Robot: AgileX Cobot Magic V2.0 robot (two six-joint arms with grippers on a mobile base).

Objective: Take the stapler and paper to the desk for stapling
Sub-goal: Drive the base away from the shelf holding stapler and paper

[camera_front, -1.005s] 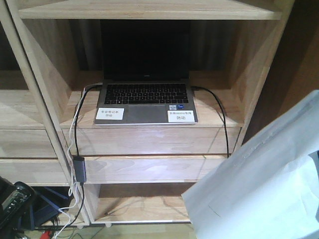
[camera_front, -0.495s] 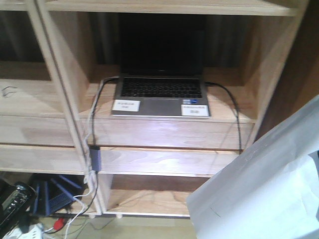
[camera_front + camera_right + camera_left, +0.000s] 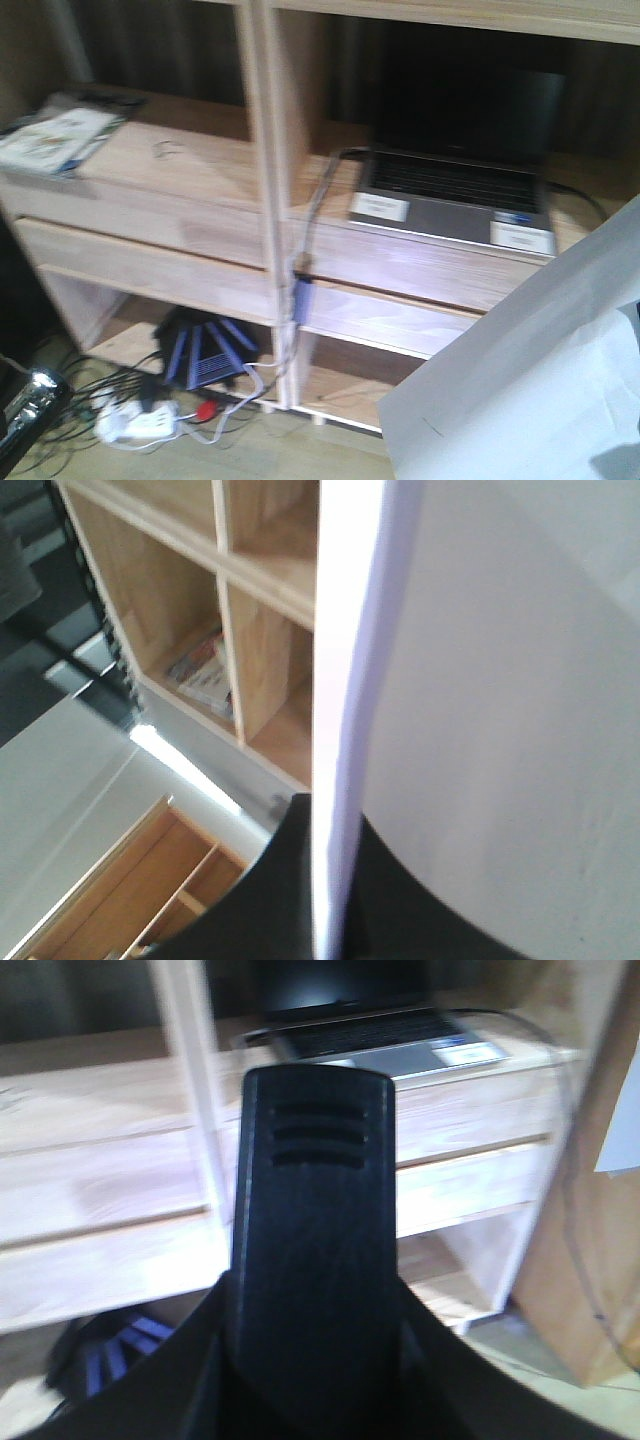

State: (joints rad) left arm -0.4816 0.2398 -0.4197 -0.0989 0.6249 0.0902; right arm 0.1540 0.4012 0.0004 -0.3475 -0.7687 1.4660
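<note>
Clamping the black stapler (image 3: 315, 1180) in the left gripper (image 3: 312, 1380); pinching the white paper (image 3: 500, 680) edge-on in the right gripper (image 3: 335, 890), up before the shelf (image 3: 150, 200) holding a laptop (image 3: 455, 190).

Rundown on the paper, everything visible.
The paper is plain white and thin, with a faint fold line and no visible print. It hangs tilted in the air, filling the front view's lower right in front of the shelving. The right wrist view shows it nearly edge-on, its lower end pinched in the dark right end effector. The sheet count is unclear.
</note>
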